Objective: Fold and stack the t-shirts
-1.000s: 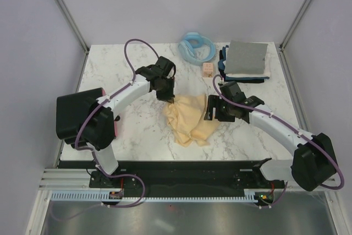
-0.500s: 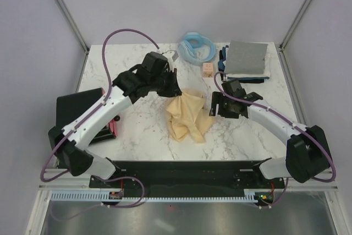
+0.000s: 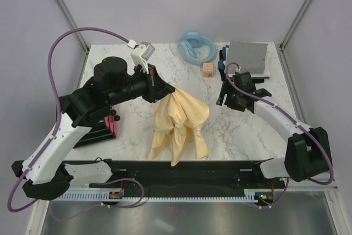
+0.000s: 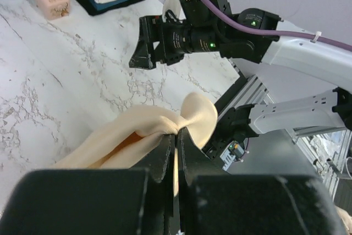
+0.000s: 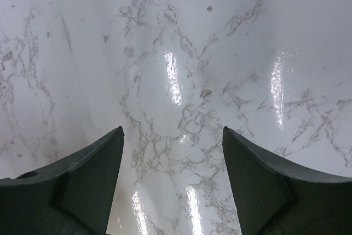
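Note:
A pale yellow t-shirt (image 3: pixel 177 125) hangs bunched in the air, pinched at its top by my left gripper (image 3: pixel 165 89), which is raised above the table. In the left wrist view the jaws (image 4: pixel 176 134) are shut on a fold of the yellow cloth (image 4: pixel 137 130). My right gripper (image 3: pixel 226 98) hovers to the right of the shirt, apart from it. It stands open (image 5: pixel 173 136) over bare marble with nothing between its fingers. A folded stack of t-shirts (image 3: pixel 246 58) lies at the back right, grey on top, white and navy beneath.
A light blue ring (image 3: pixel 197 47) and a small pink-beige block (image 3: pixel 208 69) sit at the back, left of the stack. A black box with a pink-red side (image 3: pixel 102 127) lies at the left, partly under my left arm. The marble table (image 3: pixel 247 136) ends close on the right.
My left arm has risen and swung, lifting the yellow t-shirt off the table so it hangs. My right gripper has drawn back to the right, away from the shirt, still open.

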Tool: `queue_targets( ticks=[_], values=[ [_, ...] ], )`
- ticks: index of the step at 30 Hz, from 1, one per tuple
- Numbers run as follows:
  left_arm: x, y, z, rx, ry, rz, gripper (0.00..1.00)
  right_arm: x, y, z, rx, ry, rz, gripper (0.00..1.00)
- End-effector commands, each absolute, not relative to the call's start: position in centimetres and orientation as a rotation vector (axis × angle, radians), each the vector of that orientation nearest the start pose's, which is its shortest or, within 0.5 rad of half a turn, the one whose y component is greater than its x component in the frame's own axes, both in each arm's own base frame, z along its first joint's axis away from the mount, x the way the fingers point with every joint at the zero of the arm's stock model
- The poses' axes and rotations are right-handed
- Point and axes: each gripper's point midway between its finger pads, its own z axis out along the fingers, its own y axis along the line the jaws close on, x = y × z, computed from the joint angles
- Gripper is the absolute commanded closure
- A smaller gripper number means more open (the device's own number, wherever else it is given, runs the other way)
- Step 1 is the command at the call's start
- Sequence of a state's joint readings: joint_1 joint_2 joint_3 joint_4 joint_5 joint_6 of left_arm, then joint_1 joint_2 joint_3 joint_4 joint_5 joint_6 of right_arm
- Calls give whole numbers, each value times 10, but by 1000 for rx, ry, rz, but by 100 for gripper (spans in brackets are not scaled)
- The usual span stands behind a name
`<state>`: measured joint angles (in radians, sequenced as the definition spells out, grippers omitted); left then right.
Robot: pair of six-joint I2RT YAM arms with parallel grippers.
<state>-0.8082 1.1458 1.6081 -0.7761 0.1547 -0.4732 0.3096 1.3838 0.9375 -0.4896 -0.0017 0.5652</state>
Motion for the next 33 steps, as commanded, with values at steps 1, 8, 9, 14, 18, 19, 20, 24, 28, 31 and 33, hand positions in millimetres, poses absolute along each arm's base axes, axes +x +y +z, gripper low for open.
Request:
queue_targets(
  ticks=[1, 8, 9, 14, 18, 19, 20, 24, 28, 31, 33],
  values=[
    [198, -259, 431, 440, 1874, -955, 98, 327, 140, 140, 233, 2407, 494, 20],
    [214, -291, 375, 466, 2053, -960, 98, 307, 133, 142, 275, 2379, 506, 20],
    [217, -294, 370, 476, 2066, -953, 98, 304, 131, 147, 271, 2359, 509, 20],
    [235, -334, 304, 589, 2258, -940, 98, 285, 121, 137, 282, 2392, 468, 20],
    [225, -372, 281, 727, 2334, -992, 98, 278, 113, 140, 285, 2388, 446, 19],
    [223, -378, 290, 741, 2304, -994, 98, 276, 114, 142, 277, 2387, 454, 18],
    [219, -381, 293, 752, 2288, -985, 98, 274, 116, 144, 269, 2386, 474, 18],
    [228, -365, 290, 711, 2271, -880, 98, 260, 124, 148, 238, 2386, 554, 18],
    [216, -347, 273, 734, 2292, -841, 98, 252, 125, 146, 257, 2362, 591, 19],
    [203, -344, 263, 782, 2300, -889, 98, 250, 131, 139, 256, 2386, 630, 19],
    [187, -351, 250, 847, 2345, -973, 98, 253, 129, 138, 267, 2394, 612, 19]
  ],
)
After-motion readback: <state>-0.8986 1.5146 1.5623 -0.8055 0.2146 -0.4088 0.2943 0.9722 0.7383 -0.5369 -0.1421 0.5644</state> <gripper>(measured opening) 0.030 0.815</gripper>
